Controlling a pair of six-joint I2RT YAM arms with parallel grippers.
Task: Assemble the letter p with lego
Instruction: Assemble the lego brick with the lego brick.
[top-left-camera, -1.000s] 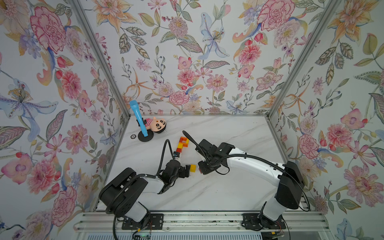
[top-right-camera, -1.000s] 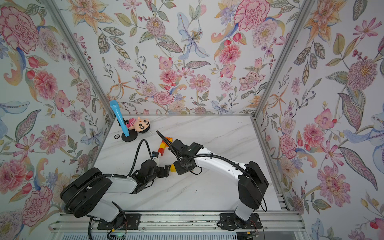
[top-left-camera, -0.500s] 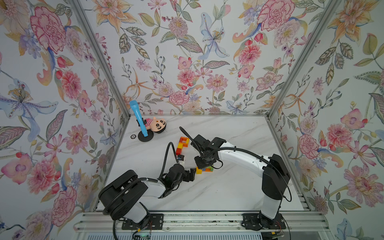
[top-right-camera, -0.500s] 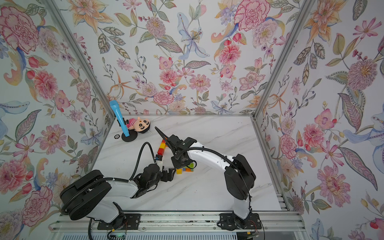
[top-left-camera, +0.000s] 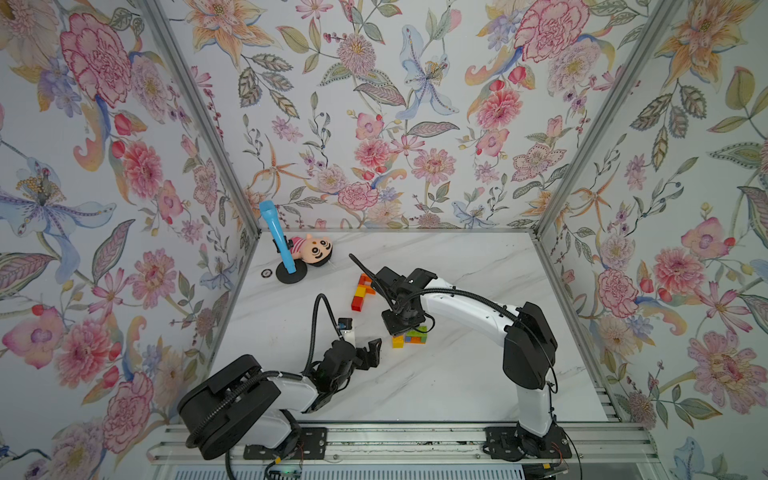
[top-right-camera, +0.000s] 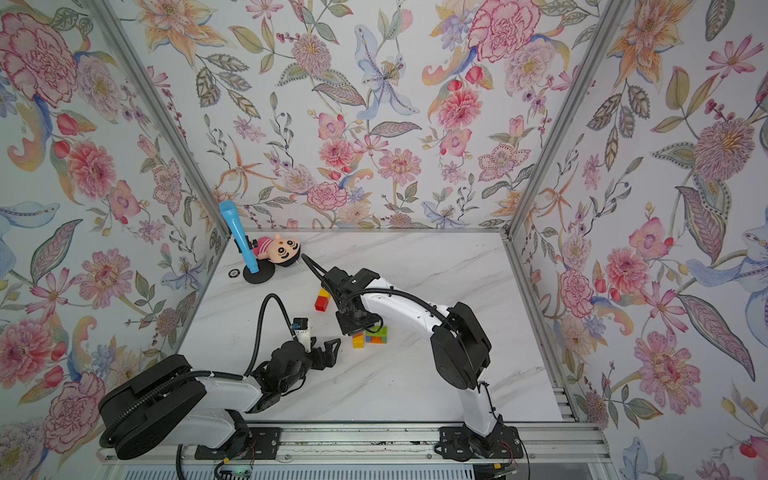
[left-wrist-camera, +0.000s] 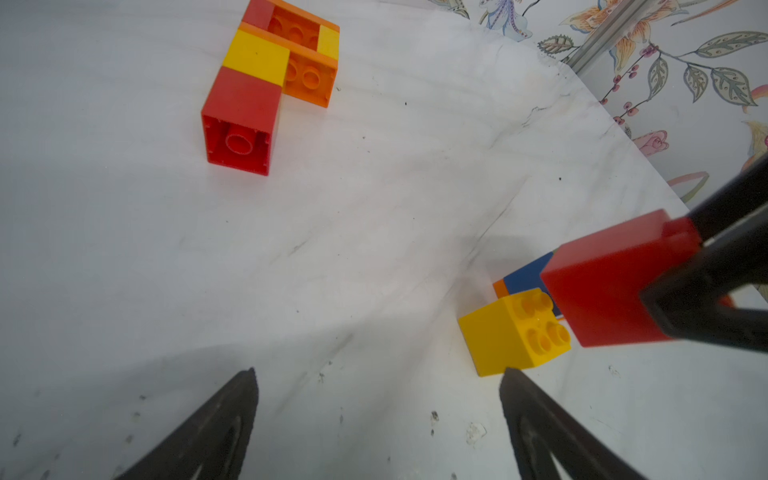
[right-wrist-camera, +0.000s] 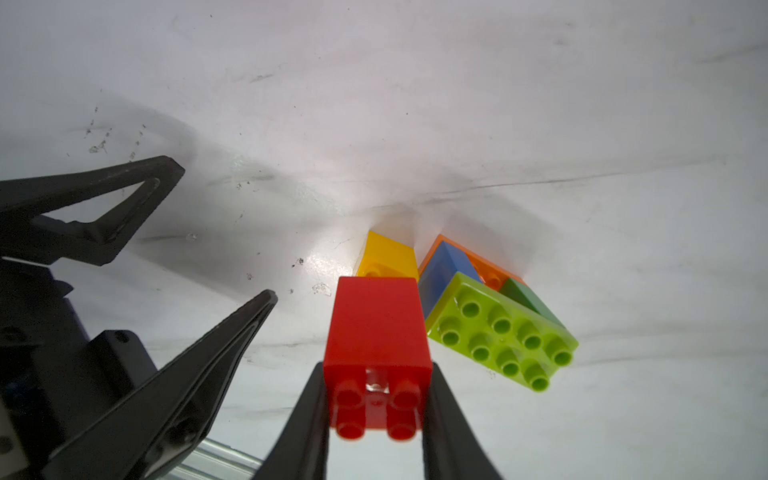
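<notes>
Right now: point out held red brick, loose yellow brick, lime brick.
held red brick (right-wrist-camera: 376, 322), right wrist view, side face
loose yellow brick (left-wrist-camera: 494, 340), left wrist view, side face
lime brick (right-wrist-camera: 503, 336), right wrist view, studded top

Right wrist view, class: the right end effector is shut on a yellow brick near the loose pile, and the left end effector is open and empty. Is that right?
Wrong colour. The right wrist view shows the right end effector shut on a red brick; the yellow brick lies loose among the others. The left end effector is open and empty, as stated.
</notes>
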